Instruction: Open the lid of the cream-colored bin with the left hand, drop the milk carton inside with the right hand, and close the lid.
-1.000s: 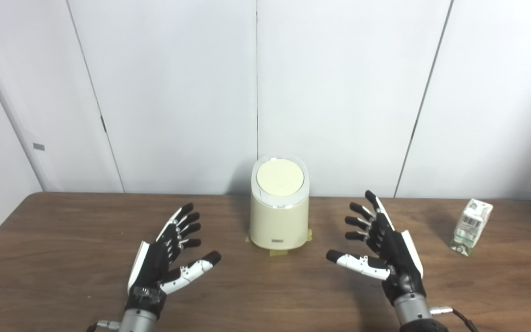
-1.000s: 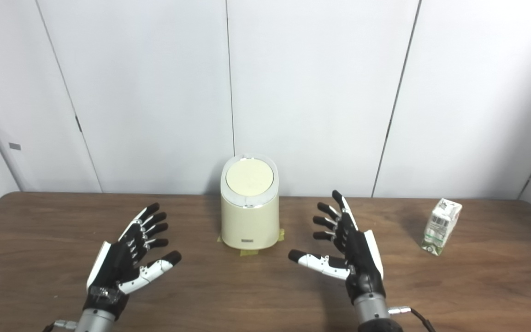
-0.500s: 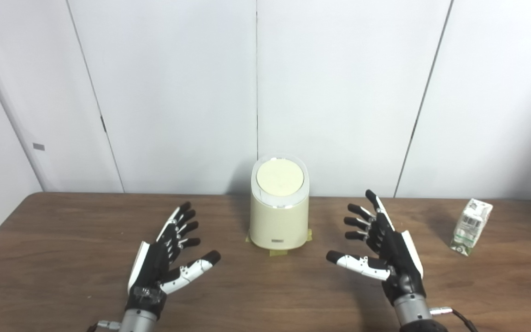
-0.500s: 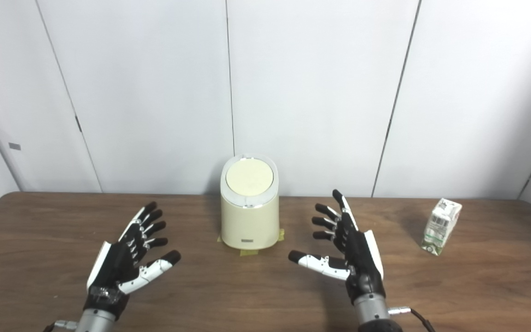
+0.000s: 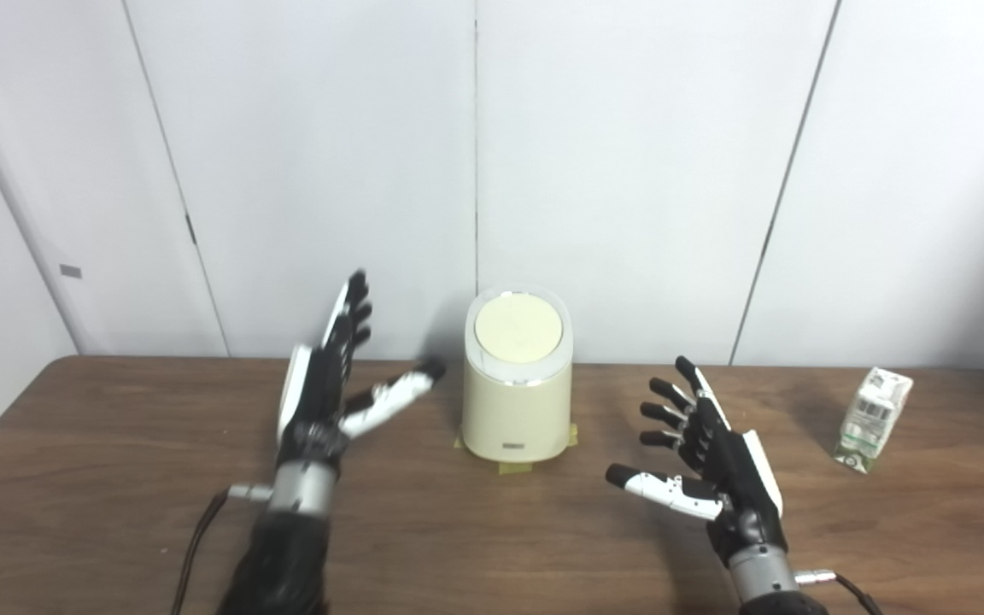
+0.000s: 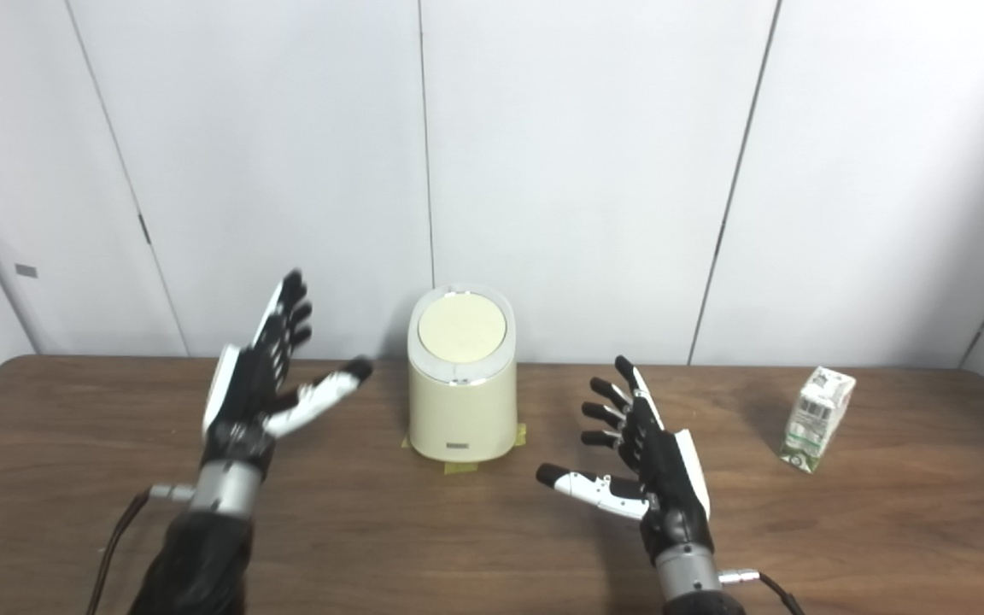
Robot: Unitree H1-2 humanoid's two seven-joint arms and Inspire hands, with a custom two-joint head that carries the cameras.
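Observation:
The cream-colored bin (image 5: 516,401) stands at the table's back centre on yellow tape, its round lid (image 5: 518,329) shut. The milk carton (image 5: 873,419) stands upright at the far right of the table; it also shows in the right eye view (image 6: 817,419). My left hand (image 5: 327,376) is open and raised above the table, left of the bin and near lid height, fingers pointing up and thumb toward the bin, not touching it. My right hand (image 5: 710,461) is open and empty, low over the table to the right of the bin, well left of the carton.
The brown wooden table (image 5: 116,478) runs across the view. White wall panels (image 5: 629,171) stand right behind the bin. A cable (image 5: 197,538) trails from the left forearm.
My left hand has risen and moved forward toward the bin, from low over the table to about lid height. The right hand, bin and carton have not moved.

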